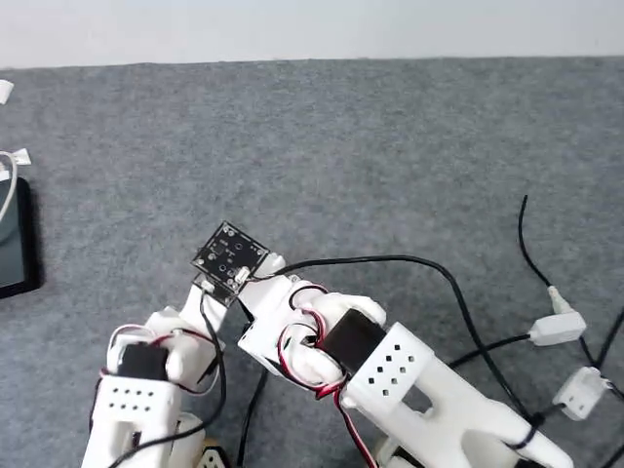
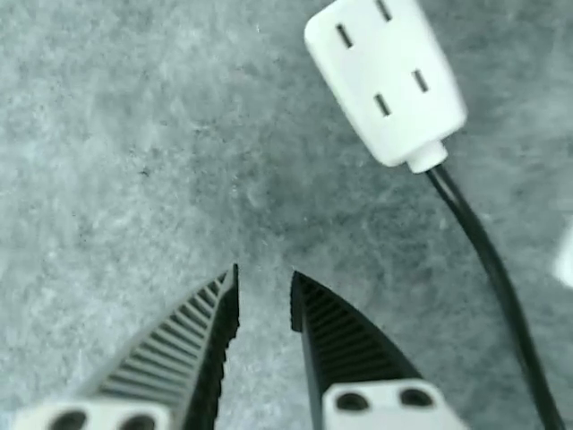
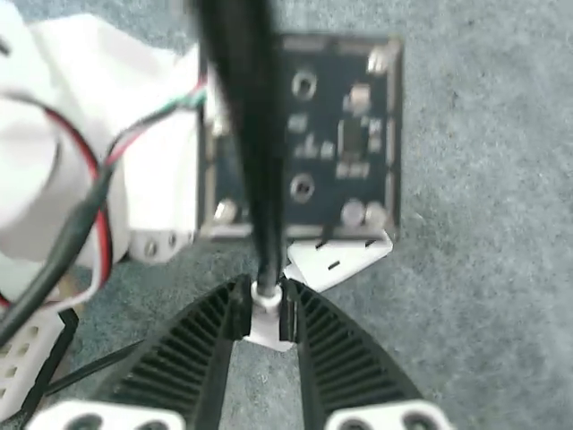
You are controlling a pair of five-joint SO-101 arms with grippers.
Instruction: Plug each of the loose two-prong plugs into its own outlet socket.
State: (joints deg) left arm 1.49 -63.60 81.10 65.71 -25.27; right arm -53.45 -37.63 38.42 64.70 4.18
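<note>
A white outlet block (image 2: 385, 81) with several slots lies on the grey carpet, and its black cord (image 2: 501, 287) trails away from it. My left gripper (image 2: 264, 300) hovers over bare carpet a short way from the block, open by a narrow gap with nothing between its fingers. My right gripper (image 3: 267, 309) is shut on a small white plug (image 3: 266, 321) whose black cable (image 3: 242, 116) runs up past the camera. A corner of the white outlet block (image 3: 338, 258) shows just beyond the right fingertips. Two more white outlet blocks lie on black cables at the right.
The left arm's wrist camera board (image 1: 229, 255) sits close above the right gripper, so the two arms crowd together at the front centre. A black cable (image 1: 390, 259) loops to the right. A dark flat device (image 1: 14, 239) lies at the left edge.
</note>
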